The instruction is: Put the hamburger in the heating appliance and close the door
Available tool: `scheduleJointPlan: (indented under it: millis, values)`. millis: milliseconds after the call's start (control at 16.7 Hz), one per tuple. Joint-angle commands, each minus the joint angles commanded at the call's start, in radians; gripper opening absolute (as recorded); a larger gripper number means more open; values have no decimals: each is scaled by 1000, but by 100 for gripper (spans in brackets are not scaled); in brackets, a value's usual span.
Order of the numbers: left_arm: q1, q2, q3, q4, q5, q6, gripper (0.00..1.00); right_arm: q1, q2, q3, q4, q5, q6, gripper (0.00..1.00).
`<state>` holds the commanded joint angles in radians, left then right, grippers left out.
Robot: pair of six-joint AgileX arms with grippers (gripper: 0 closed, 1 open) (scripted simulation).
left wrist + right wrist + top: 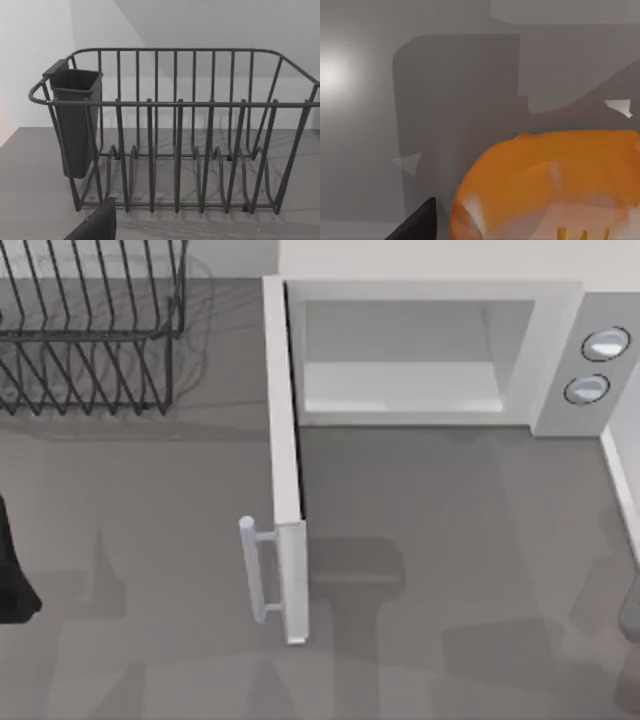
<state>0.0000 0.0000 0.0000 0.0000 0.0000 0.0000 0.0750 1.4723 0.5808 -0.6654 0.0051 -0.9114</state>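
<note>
Gaping microwave (420, 360), door (288, 490) swung wide

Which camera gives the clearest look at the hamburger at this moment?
The right wrist view: the hamburger looms large and orange-brown close to the camera, beside a dark finger of the right gripper. The top view has the open microwave and its door; the left wrist view faces the dish rack.
</note>
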Motion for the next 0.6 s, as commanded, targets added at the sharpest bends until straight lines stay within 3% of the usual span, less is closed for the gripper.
scheduleJointPlan:
  millis: [420,600]
  values:
    - [0,0,0,0,0,0,100,1,51,-47,90,0,1,100]
    - [0,0,0,0,0,0,100,1,51,-47,90,0,1,77]
